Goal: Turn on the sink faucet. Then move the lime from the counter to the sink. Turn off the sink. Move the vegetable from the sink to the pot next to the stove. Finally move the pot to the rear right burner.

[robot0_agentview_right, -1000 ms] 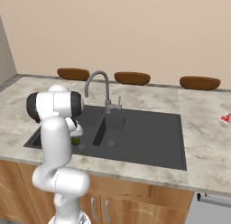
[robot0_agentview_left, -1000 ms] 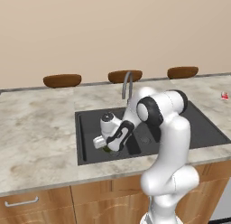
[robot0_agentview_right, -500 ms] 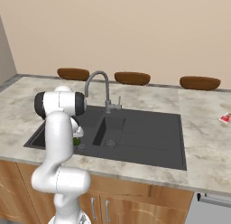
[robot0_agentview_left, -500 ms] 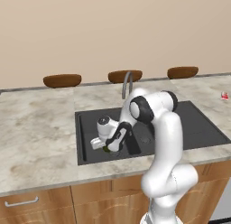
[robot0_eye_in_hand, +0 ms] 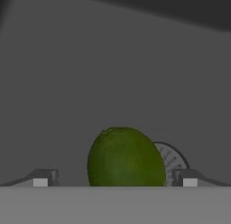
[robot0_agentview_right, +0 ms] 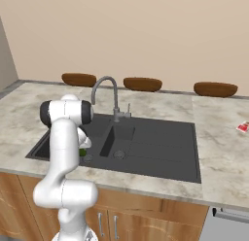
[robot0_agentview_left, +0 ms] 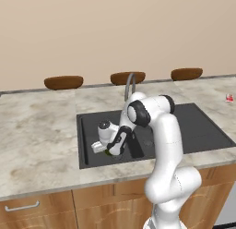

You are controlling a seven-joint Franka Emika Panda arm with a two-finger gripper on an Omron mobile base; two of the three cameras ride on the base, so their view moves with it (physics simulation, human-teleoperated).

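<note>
A: We see the claw (robot0_eye_in_hand: pixel 115 181) spread wide, its two tips either side of the lime (robot0_eye_in_hand: pixel 126 159) but pinching nothing.

B: Agreed. In our hand view the lime sits on the dark floor of the sink (robot0_agentview_left: pixel 87 145), just in front of a round drain (robot0_eye_in_hand: pixel 170 159).

A: From the left base view the claw (robot0_agentview_left: pixel 102 148) hangs low in the larger basin, with a sliver of green lime (robot0_agentview_left: pixel 109 152) right under it.

B: Behind the sink, the sink faucet (robot0_agentview_right: pixel 107 96) arches over the basins. We cannot tell whether water runs.

A: Further behind the sink, three brown chair backs stand behind the tabletop (robot0_agentview_left: pixel 37 126).
</note>
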